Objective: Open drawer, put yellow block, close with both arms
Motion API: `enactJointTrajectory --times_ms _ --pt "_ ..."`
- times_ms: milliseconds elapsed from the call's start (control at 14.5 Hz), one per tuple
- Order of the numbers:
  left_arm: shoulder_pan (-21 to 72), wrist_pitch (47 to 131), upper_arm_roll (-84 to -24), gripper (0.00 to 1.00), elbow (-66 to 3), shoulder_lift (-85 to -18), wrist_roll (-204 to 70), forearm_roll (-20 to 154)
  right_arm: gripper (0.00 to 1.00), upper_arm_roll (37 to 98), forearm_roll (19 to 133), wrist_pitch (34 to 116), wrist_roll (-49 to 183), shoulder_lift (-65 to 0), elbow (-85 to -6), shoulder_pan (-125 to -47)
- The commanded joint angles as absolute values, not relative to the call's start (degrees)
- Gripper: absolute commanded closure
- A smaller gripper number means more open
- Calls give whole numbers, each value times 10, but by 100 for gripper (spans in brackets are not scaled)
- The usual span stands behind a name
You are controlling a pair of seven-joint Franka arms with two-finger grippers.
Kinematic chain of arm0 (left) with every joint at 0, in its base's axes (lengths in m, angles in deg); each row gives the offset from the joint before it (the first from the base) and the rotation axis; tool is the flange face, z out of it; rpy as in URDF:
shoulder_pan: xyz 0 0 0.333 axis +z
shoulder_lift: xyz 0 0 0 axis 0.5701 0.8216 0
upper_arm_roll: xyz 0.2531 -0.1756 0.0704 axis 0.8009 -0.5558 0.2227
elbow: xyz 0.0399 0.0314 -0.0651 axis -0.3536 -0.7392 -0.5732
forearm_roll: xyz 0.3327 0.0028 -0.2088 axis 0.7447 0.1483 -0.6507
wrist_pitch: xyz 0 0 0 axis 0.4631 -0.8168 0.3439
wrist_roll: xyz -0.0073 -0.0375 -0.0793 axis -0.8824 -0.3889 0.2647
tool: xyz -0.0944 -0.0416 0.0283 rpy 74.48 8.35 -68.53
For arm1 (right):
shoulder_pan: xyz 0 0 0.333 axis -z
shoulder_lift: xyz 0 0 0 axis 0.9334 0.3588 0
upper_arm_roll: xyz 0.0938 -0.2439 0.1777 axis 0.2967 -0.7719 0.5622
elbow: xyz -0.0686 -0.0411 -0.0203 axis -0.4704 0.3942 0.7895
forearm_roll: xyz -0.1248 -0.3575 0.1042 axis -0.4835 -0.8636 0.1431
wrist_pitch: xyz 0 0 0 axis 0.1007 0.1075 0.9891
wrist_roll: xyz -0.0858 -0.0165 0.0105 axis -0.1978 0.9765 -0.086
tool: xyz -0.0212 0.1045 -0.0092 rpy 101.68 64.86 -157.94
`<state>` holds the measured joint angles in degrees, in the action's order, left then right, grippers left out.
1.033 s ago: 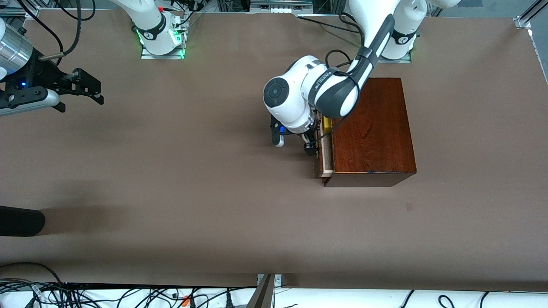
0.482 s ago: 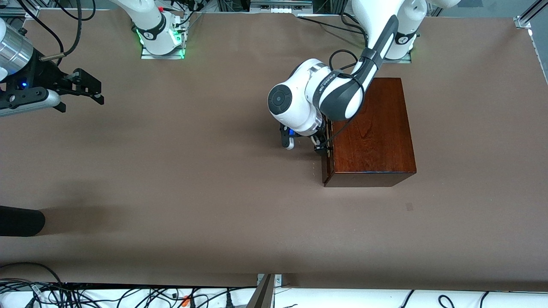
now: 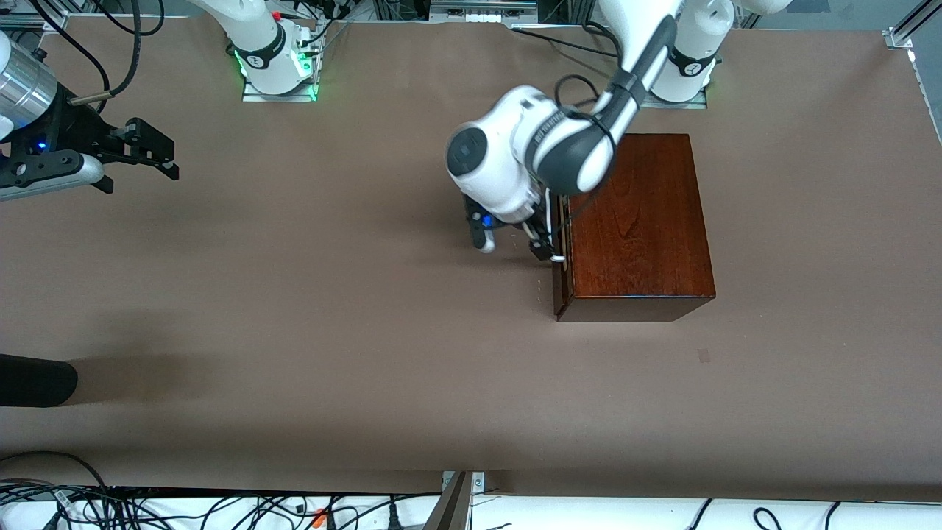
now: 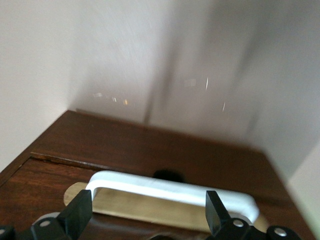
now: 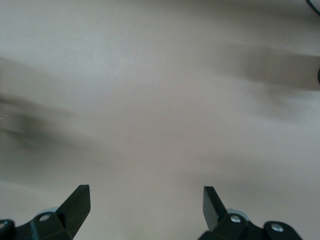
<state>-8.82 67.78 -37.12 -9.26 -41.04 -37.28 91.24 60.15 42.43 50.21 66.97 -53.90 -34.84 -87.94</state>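
Setting: brown table (image 3: 353, 309) under a high camera, two white arms based along its upper edge, cables trailing at both long edges.

Wooden box: a glossy reddish-brown wooden box (image 3: 636, 221) sits toward the left arm's end of the table, its front turned toward the right arm's end so that either arm can reach the handle.

Drawer: the drawer (image 3: 561, 283) appears pushed in, its dark front flush with the box; no pale tray shows. The white handle (image 4: 172, 187) stands out from that front, offering a bar to hook or push.

Left gripper: the left gripper (image 3: 546, 246) is low, right in front of the drawer. In the left wrist view its fingers (image 4: 80, 215) are spread apart, flanking the handle without clamping it, a stance that suits pressing the front home, not pulling. Whether they touch the wood cannot be told.

Right gripper: the right gripper (image 3: 151, 151) hangs over bare table at the right arm's end, well apart from the box, fingers wide apart and empty; that arm waits, clear of the other's path.

Yellow block: not visible in any view; with the drawer shut, it is most likely inside, though this is a judgement only.

Stage: closing looks essentially complete; what remains is probably for the left arm to back away from the handle.
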Motion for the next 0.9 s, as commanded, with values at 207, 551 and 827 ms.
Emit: enactJointTrajectory --times_ms 207,551,827 --pt "-125 676 -367 0 -17 -444 -669 851 0 602 434 498 673 -539 -346 -877" --pt "-69 593 -353 0 -16 -538 -758 844 0 602 434 497 673 -539 -346 -876" --pt "59 580 -353 0 -23 -609 -758 798 0 602 434 496 674 -539 -346 -876"
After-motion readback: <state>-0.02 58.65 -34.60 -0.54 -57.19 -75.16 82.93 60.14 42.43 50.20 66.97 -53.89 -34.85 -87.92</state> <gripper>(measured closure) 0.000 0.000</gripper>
